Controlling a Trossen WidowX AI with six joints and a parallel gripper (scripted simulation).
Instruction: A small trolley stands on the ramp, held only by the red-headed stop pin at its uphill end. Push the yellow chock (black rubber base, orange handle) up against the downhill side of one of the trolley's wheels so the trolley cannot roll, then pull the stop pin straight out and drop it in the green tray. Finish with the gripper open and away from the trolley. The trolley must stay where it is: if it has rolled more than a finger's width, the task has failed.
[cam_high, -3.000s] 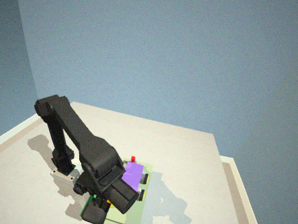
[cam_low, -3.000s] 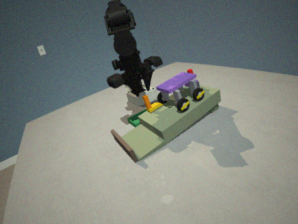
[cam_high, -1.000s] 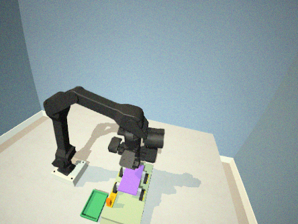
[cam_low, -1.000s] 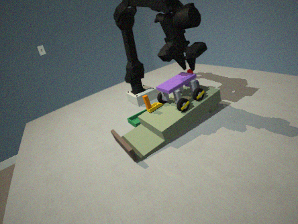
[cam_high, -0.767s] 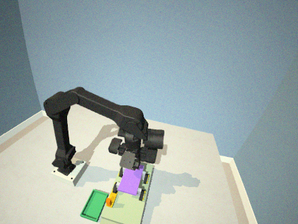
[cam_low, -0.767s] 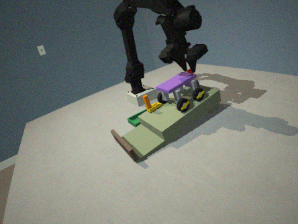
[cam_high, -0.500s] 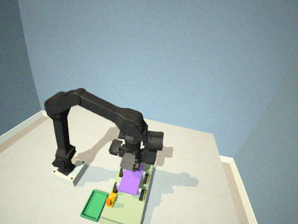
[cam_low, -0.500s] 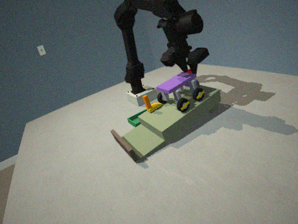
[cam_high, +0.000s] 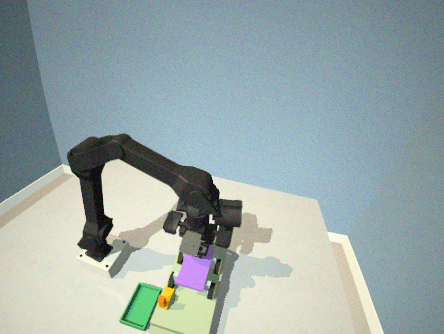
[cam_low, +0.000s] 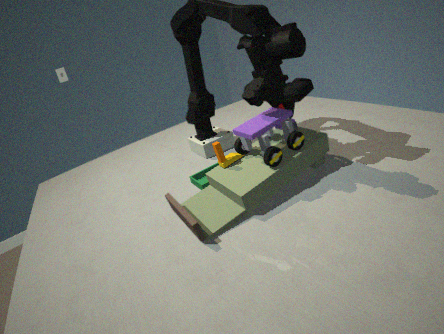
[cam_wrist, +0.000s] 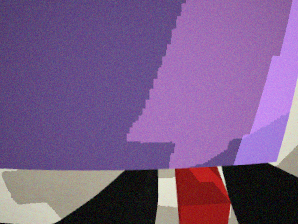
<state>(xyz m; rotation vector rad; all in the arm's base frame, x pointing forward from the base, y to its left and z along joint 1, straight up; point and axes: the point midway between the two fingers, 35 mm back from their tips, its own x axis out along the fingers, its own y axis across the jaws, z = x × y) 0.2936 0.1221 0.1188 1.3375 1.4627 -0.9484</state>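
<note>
The purple trolley (cam_high: 194, 272) (cam_low: 255, 124) (cam_wrist: 210, 75) stands on the pale green ramp (cam_high: 185, 316) (cam_low: 245, 175). The yellow chock (cam_high: 168, 296) (cam_low: 230, 159) with its orange handle lies at the downhill side of the lower tray-side wheel, close against it; exact contact cannot be told. The red-headed stop pin (cam_low: 281, 106) (cam_wrist: 202, 195) stands at the trolley's uphill end. My gripper (cam_low: 281, 101) (cam_wrist: 189, 158) is partly open, its fingers on both sides of the red head. A gap shows on the left; the right finger is very near it. The pin's shaft is hidden.
The green tray (cam_high: 141, 306) (cam_low: 200, 181) lies beside the ramp's lower part, on the arm base's side, and looks empty. A brown end strip (cam_low: 185, 216) edges the ramp's foot. The trolley's deck is right beside my fingers. The white arm base (cam_high: 112, 262) stands to the left.
</note>
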